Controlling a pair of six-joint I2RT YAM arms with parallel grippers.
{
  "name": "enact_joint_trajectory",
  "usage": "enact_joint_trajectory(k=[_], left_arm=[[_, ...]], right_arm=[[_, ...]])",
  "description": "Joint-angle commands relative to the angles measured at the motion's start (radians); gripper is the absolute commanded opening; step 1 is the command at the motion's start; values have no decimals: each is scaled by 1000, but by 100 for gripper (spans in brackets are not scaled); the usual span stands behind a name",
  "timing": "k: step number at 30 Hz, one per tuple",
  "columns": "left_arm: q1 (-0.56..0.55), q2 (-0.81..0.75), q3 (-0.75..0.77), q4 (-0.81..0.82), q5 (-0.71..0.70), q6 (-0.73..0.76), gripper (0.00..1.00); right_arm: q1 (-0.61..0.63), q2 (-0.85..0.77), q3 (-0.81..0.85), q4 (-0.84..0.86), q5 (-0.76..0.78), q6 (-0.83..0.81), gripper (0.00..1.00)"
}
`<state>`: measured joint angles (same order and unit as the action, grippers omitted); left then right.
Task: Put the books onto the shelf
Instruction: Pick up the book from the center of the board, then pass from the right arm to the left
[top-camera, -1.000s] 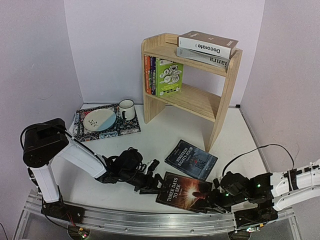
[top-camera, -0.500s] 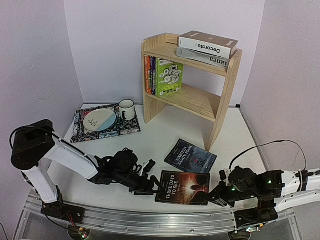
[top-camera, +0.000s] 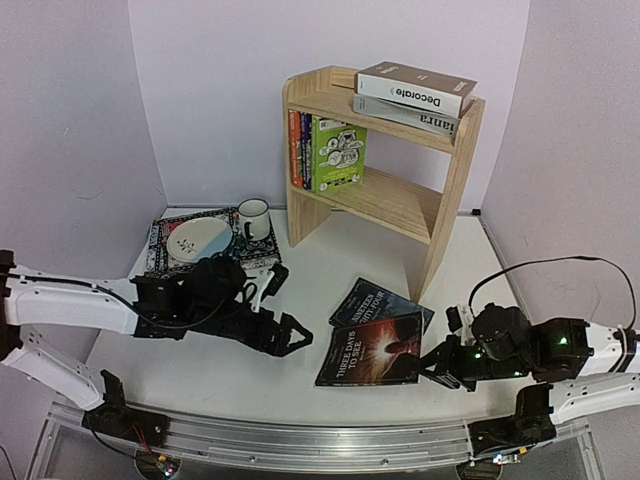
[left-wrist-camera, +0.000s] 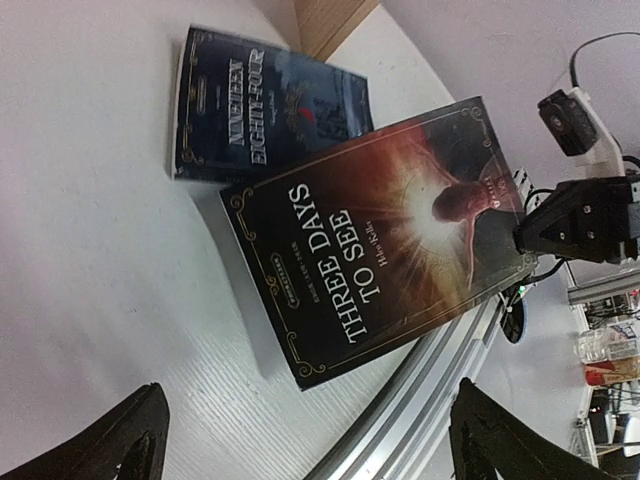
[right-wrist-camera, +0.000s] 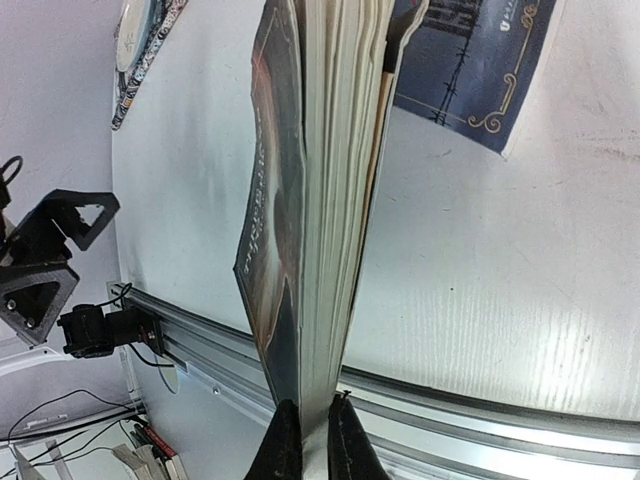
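Books (top-camera: 368, 350): "Nineteen Eighty-Four" lies on the desk (top-camera: 300, 270) short of the shelf (top-camera: 452, 190); "Three Days to See" (left-wrist-camera: 380, 250) is held raised, tilted across the near corner of "Nineteen Eighty-Four" (left-wrist-camera: 265, 100).
Your right gripper (top-camera: 438, 362): jaws clamped on the page edge of "Three Days to See".
Your left gripper (top-camera: 295, 337): jaws wide apart, holding nothing, just left of that book.
Shelf: "Decorate" (top-camera: 420, 88) stacked on "ianra" (top-camera: 425, 120) on the top tier; green paperback (top-camera: 338, 155) and others upright at the lower tier's left end.
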<state>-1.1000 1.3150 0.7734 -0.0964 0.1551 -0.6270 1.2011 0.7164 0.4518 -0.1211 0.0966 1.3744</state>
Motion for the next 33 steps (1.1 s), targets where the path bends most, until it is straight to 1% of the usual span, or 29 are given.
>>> enact_joint_trajectory(k=[1,5,10,14,16,19,22,27,29,33], left_arm=[[-11,-169,5,-43,-137,217,99],[-18,-224,5,-28,-156,348,99],[-66,-216,31,-26,-273,473,99],[-155,-176,44,-11,-351,608,99],[-215,-160,29,38,-393,702,99],[-294,-123,20,87,-485,781,99],[-341,-72,15,140,-589,850,100],[-376,7,-4,235,-719,909,99],[-377,39,-5,252,-732,911,99],[-387,97,7,261,-739,931,90]], right_arm=[[1,4,126,21,58,-81,0],[1,31,164,21,70,-88,0],[2,87,188,23,80,-75,0],[1,127,217,30,78,-79,0],[1,133,223,32,84,-81,0],[2,127,218,37,102,-88,0],[1,113,194,49,116,-79,0],[1,89,168,71,114,-69,0],[1,68,158,70,116,-58,0],[1,18,118,69,135,-30,0]])
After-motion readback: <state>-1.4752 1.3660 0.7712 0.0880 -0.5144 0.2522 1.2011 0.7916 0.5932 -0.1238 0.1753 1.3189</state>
